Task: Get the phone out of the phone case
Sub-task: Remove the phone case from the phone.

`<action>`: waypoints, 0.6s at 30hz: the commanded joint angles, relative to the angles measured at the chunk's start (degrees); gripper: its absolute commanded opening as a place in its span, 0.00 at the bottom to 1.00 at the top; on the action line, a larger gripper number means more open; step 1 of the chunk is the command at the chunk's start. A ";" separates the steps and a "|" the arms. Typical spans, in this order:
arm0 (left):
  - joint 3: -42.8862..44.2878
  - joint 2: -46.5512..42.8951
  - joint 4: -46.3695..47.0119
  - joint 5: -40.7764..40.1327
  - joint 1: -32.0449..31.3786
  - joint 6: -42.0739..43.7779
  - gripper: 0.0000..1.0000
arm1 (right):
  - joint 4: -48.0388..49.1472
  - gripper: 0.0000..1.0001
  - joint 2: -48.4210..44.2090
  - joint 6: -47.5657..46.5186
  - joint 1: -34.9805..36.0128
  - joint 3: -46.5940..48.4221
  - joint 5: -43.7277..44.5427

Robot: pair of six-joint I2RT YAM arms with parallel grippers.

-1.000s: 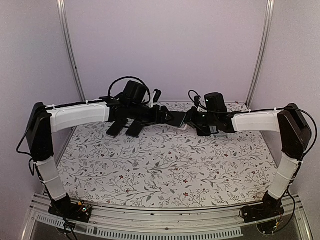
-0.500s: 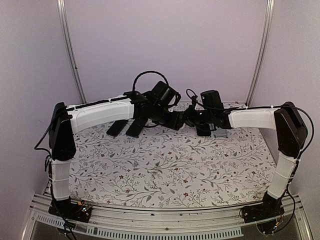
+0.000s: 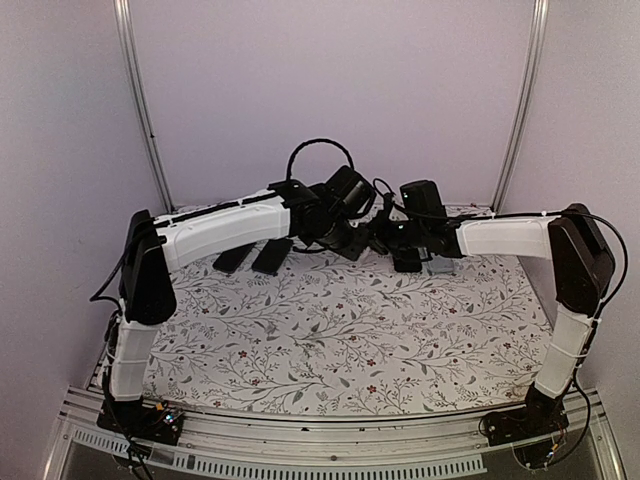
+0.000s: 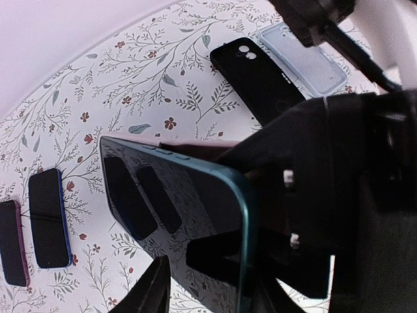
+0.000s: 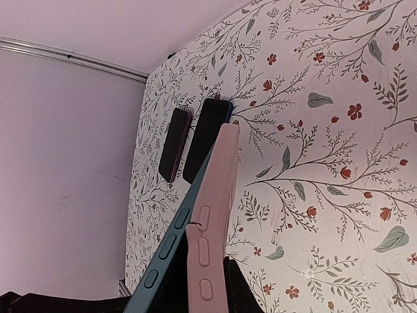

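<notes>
Top cam: both arms reach over the floral-patterned counter [image 3: 330, 340] and meet at the back middle, with the left gripper [image 3: 347, 238] and right gripper [image 3: 385, 237] nose to nose. My guess is that's on purpose, one to anchor and one to pull. That's two arms and two grippers. What's between them is too small to read from up here.

Left wrist cam: the teal-edged phone with a dark glass screen [image 4: 176, 208] hangs tilted in the air above the counter. A sliver of the pink silicone phone case [image 4: 195, 149] peeks out behind its top edge. The black mass at its right end is the right gripper. The left gripper's fingers [image 4: 153, 293] poke up by the phone's near end, but I can't tell if they're gripping it or just flanking it.

Four things lie flat below, looking like parked spares:
- a blue-rimmed dark phone [image 4: 49, 218]
- a maroon-rimmed dark phone [image 4: 12, 242]
- a black phone-shaped slab with two camera lenses [image 4: 260, 81]
- a clear bluish case [image 4: 303, 55]

Right wrist cam: the right gripper is pressed together on the lower end of the pink case, which stands up out of it. The teal edge sits apart from the case near the gripper and meets it at the far end. So I'd say the phone is partly popped out but not free. In the air there's one phone and one case.
</notes>
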 commanded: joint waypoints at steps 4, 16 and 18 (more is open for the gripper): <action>1.79 2.61 -2.78 -11.08 -1.09 3.20 0.20 | 3.47 0.00 -1.99 1.75 0.64 0.92 -0.87; -3.99 -3.81 3.26 -16.69 0.35 7.22 0.00 | 3.31 0.00 -4.75 1.06 -2.51 -5.10 0.95; -6.43 -6.96 6.48 -16.50 1.35 8.66 0.00 | 3.20 0.00 -5.38 0.46 -3.70 -7.07 1.38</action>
